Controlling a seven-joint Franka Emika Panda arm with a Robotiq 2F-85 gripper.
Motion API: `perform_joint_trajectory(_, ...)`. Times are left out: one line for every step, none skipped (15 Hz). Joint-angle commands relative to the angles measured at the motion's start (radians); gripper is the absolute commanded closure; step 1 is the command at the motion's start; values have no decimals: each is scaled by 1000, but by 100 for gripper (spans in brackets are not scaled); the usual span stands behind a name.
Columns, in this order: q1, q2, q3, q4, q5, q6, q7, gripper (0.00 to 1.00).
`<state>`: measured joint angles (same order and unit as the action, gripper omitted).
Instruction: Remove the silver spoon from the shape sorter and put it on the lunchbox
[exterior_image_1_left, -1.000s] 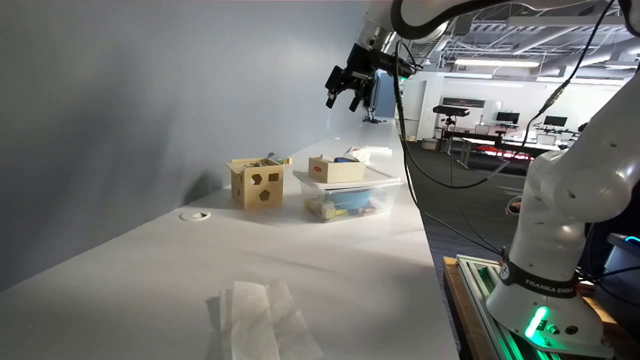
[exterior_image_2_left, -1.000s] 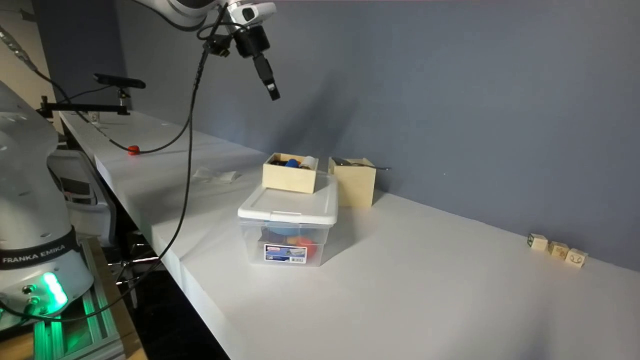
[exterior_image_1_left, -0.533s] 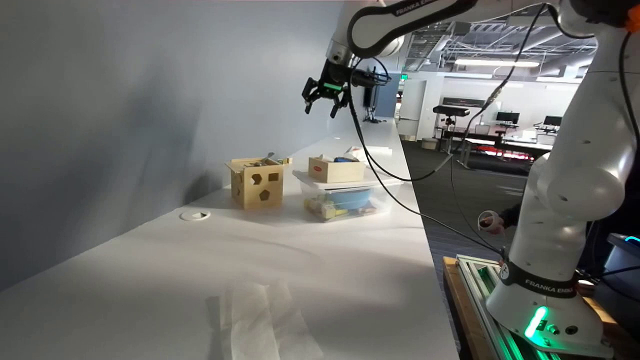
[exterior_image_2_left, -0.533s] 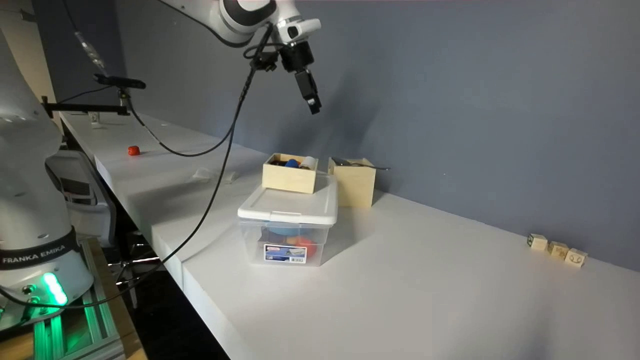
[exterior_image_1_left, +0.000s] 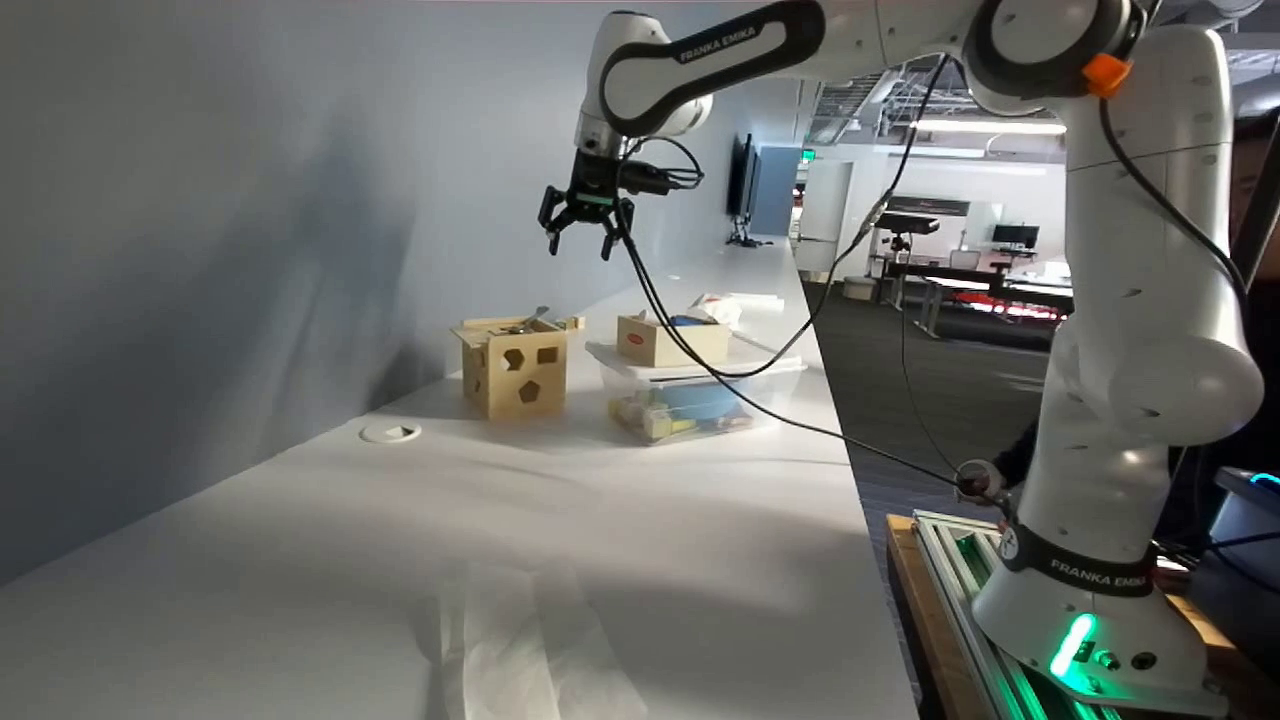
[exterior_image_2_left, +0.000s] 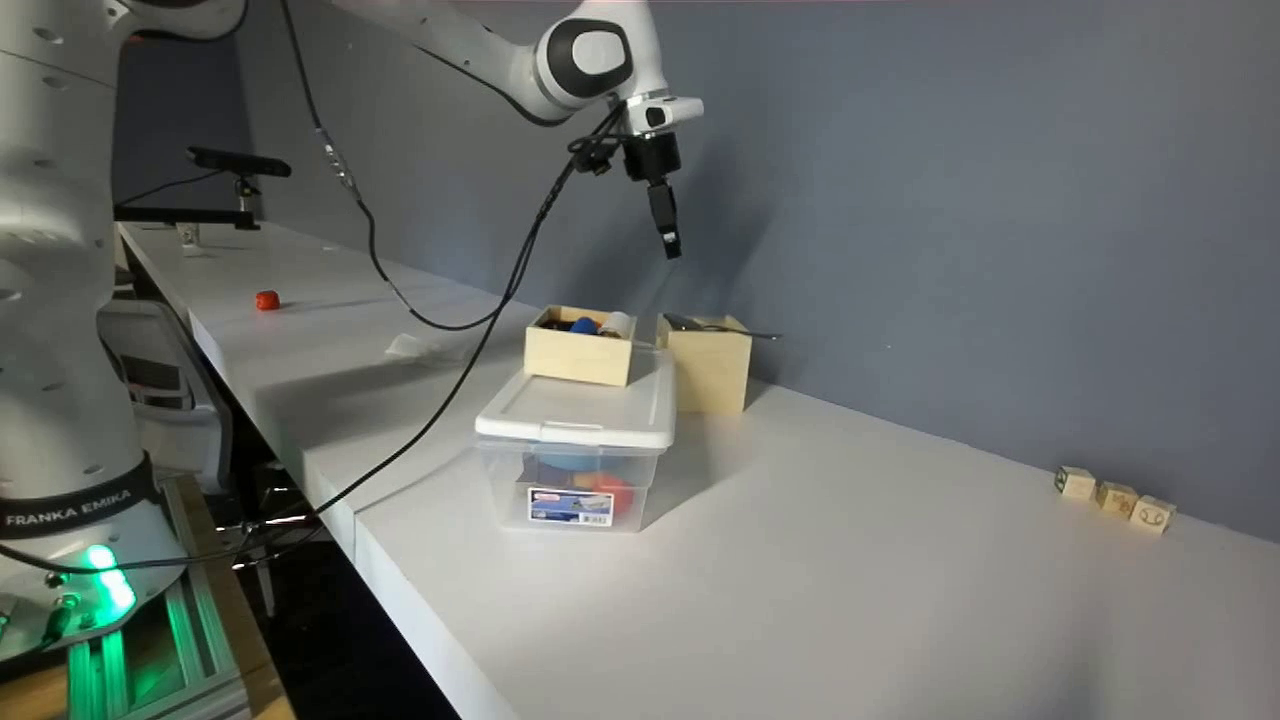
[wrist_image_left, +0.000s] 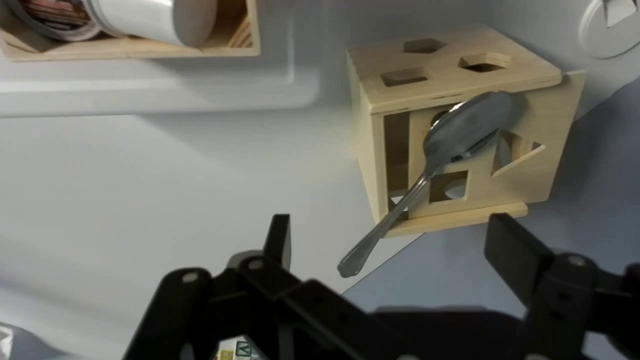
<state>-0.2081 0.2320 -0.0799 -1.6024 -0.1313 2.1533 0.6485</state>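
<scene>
The shape sorter, a light wooden cube with dark shaped holes, stands near the wall in both exterior views (exterior_image_1_left: 527, 405) (exterior_image_2_left: 708, 380) and in the wrist view (wrist_image_left: 445, 62). The silver spoon (wrist_image_left: 467, 125) lies across its partly slid lid, with the handle jutting past the edge; it also shows in an exterior view (exterior_image_2_left: 745, 331). The lunchbox (exterior_image_2_left: 560, 490), a clear bin with a white lid, stands beside the cube; its lid corner shows in the wrist view (wrist_image_left: 210, 90). My gripper (exterior_image_1_left: 580, 250) is open and empty, above the cube, pointing down.
A small wooden tray (exterior_image_2_left: 575, 357) with containers sits on the lunchbox lid. The wall runs close behind the cube. Letter blocks (exterior_image_2_left: 1117, 500) lie along the wall. The arm's black cable (exterior_image_1_left: 770, 410) hangs across the lunchbox. A paper towel (exterior_image_1_left: 530, 640) lies on the table.
My gripper has moved down and across to the shape sorter, left in an exterior view and right in another. It tilts more straight down. The spoon, cube and lunchbox have not moved.
</scene>
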Motion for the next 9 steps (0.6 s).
perform_joint_trajectory(49, 36, -47, 40, 14, -5, -2, 0)
perform_joint_trajectory(60, 69, -51, 73, 15, -6, 5, 0)
perform_joint_trajectory(65, 92, -54, 96, 16, -7, 8, 0)
perform_joint_trajectory(67, 107, -57, 111, 16, -8, 9, 0)
perform_joint_trajectory(68, 114, -58, 119, 16, -8, 10, 0)
perform_joint_trajectory(67, 116, -60, 124, 16, -10, 10, 0)
perform_joint_trajectory(67, 116, -62, 127, 16, -12, 10, 0)
perform_joint_trajectory(67, 116, -62, 130, 16, -13, 10, 0)
perform_joint_trajectory(67, 116, -62, 131, 16, -13, 10, 0)
